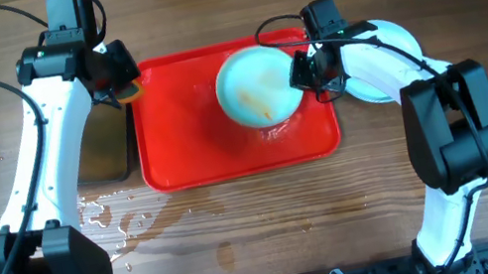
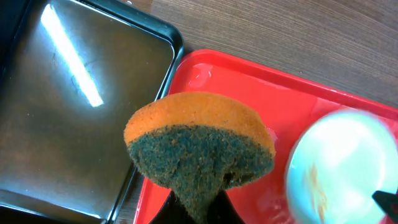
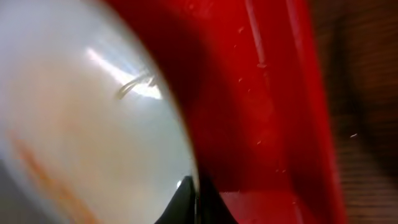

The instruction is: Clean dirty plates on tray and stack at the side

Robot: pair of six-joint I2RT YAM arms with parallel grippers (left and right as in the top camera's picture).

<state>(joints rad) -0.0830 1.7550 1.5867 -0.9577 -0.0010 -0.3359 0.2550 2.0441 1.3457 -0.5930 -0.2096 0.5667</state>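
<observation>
A pale mint-white plate point(image 1: 258, 84) with orange sauce streaks is over the right part of the red tray point(image 1: 182, 128). My right gripper point(image 1: 301, 70) is shut on its right rim. In the right wrist view the dark fingertips point(image 3: 186, 202) pinch the edge of the plate point(image 3: 87, 124) above the tray point(image 3: 261, 99). My left gripper point(image 1: 122, 82) is at the tray's top left corner, shut on an orange and green sponge point(image 2: 199, 146). The left wrist view shows the gripper point(image 2: 199, 211), the tray point(image 2: 249, 93) and the streaked plate point(image 2: 342, 168) to the right.
A black metal pan point(image 1: 105, 146) lies left of the tray, also in the left wrist view as the pan point(image 2: 81, 106). Another pale plate point(image 1: 371, 86) lies right of the tray under my right arm. Water puddles point(image 1: 102, 217) wet the table in front of the pan.
</observation>
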